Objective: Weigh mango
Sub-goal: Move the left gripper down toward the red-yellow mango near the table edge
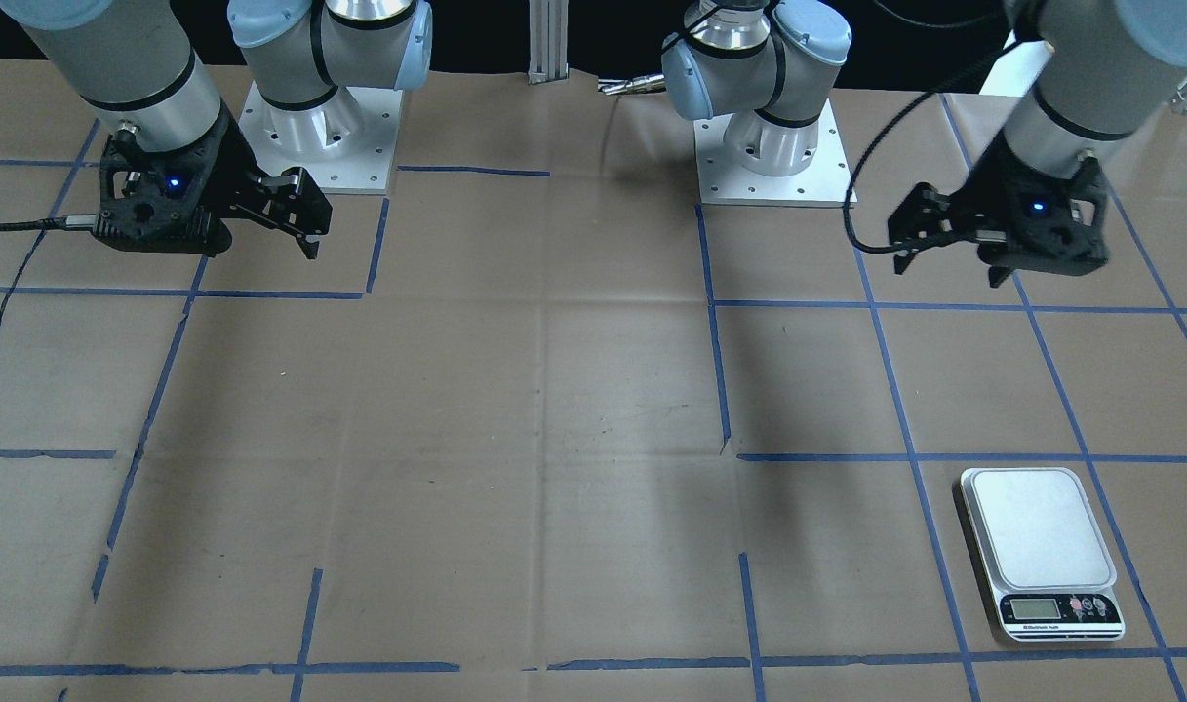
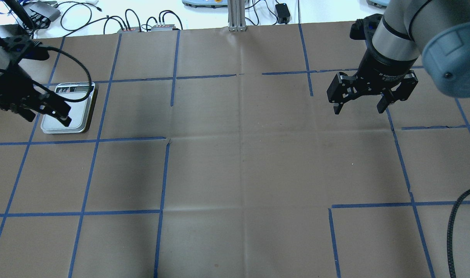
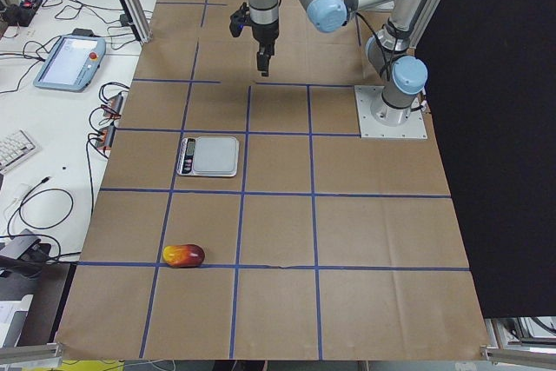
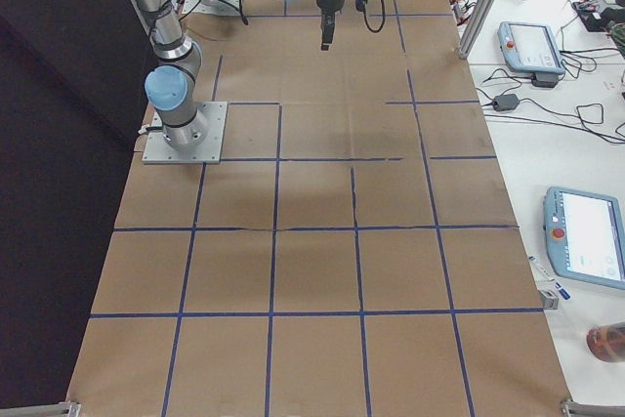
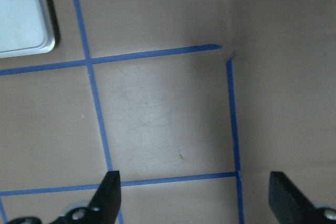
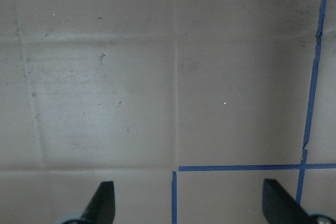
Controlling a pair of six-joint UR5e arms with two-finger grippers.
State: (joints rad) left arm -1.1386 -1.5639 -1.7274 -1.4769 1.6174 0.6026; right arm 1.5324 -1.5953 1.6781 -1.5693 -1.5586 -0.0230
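Exterior left: smooth oval mango [image 3: 183, 255] on creased brown paper [image 3: 278, 215]; both jaws spread.

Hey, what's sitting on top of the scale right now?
Nothing. The scale shows a bare plate in the front view. Overhead, the open left gripper hides part of it. The mango lies on the table, apart from the scale.
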